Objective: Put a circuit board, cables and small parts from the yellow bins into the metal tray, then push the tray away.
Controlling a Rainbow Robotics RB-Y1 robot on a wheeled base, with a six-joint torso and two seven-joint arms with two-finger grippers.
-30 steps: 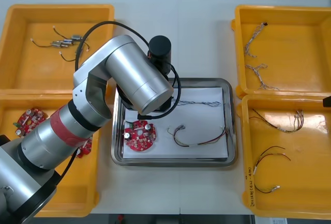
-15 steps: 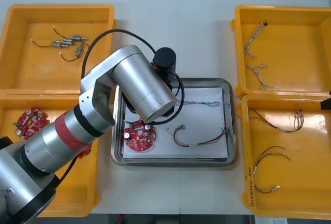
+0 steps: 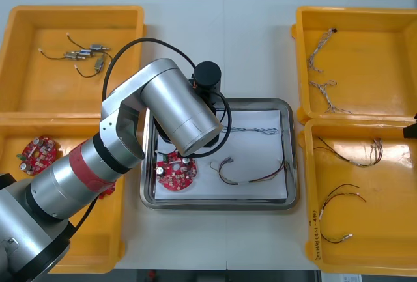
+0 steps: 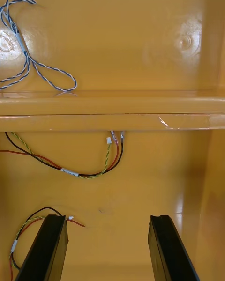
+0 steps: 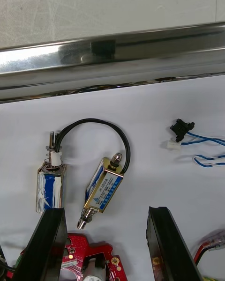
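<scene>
**Tray (image 3: 292,165) loaded, left gripper (image 5: 104,211) above it**

Left gripper hangs over the tray's white lining, jaws wide and empty; two metal parts (image 5: 104,189), joined by a black cable (image 5: 93,122), lie just ahead of its fingers (image 5: 51,243); board (image 3: 176,171) sits at the tray's left end; blue-white cable (image 3: 254,130) and red-yellow cable (image 3: 251,182) lie further right; right gripper (image 4: 107,218) hovers over a right bin (image 4: 140,178), jaws wide and empty, loose cables (image 4: 65,171) near its fingers.

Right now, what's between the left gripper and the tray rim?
Two small metal parts joined by a black cable, in the left wrist view.
</scene>
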